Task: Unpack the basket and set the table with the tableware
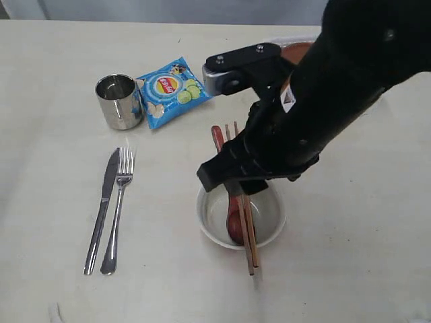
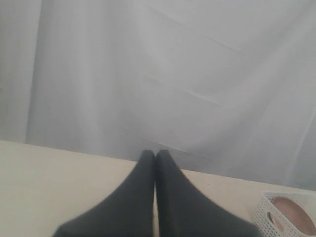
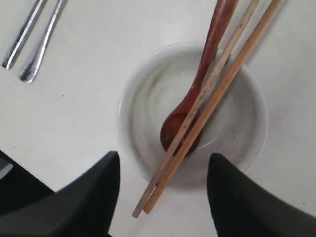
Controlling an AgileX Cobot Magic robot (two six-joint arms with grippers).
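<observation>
The right gripper (image 3: 164, 160) hangs over a round white bowl (image 1: 206, 222), its two black fingers (image 3: 98, 197) spread wide, with the bowl's rim showing in the gap between them and nothing gripped. The bowl stands on the large pale cream table (image 1: 54, 282), well in from the far edge seen in the exterior view. A dark red-brown spoon (image 1: 234, 227) lies with its scoop inside the bowl and its handle leaning over the rim toward that far edge. A pair of wooden chopsticks (image 1: 250, 245) lies across the bowl just beside the spoon, both ends jutting past the rim. A steel knife (image 1: 101, 208) and a steel fork (image 1: 118, 202) lie flat, side by side, well apart from the bowl toward the table's left edge in the exterior view. A round steel cup (image 1: 119, 101) stands upright nearer the far edge, with a blue chip bag (image 1: 172, 91) just beside it. A white perforated plastic basket (image 2: 269, 219) sits by the far edge beyond the right arm, holding a round brown plate (image 2: 294, 217). The left gripper (image 2: 156, 157) has its black fingers pressed together on nothing, facing a white curtain (image 2: 148, 74).
</observation>
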